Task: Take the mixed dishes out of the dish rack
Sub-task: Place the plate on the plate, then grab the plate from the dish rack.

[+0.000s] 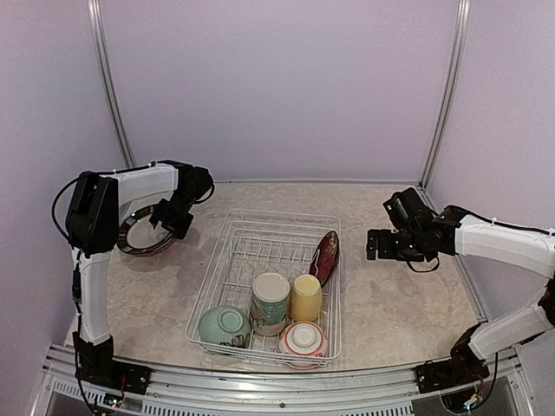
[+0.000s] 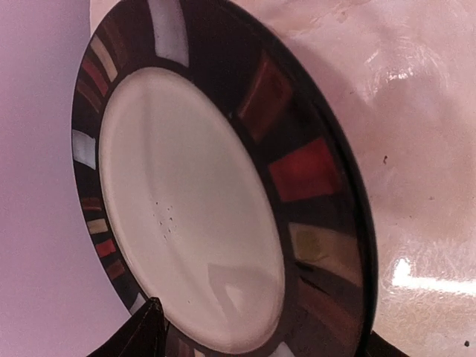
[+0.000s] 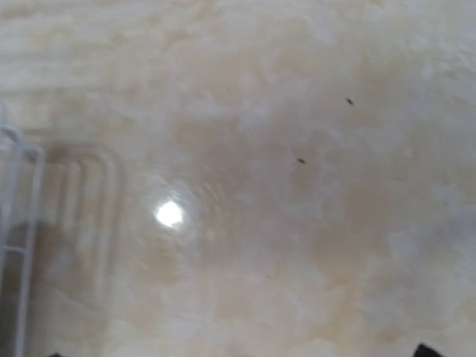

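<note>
Hovering over the dark-rimmed plate (image 1: 137, 241), the left tool (image 1: 171, 221) has its jaws standing apart, a fingertip (image 2: 149, 327) showing at the plate's near rim. The plate lies on the desk (image 1: 390, 303) at ten o'clock of the dish rack (image 1: 215, 260). The right tool (image 1: 375, 244), jaws wide and empty, hangs at the rack's three o'clock. Inside the rack, a red floral plate (image 1: 326, 257) stands on edge at two o'clock, with a tall patterned mug (image 1: 270, 303) and a yellow cup (image 1: 305, 297) near the middle. A pale-green bowl (image 1: 225, 325) sits at seven o'clock and a red-and-white bowl (image 1: 303, 340) at five.
</note>
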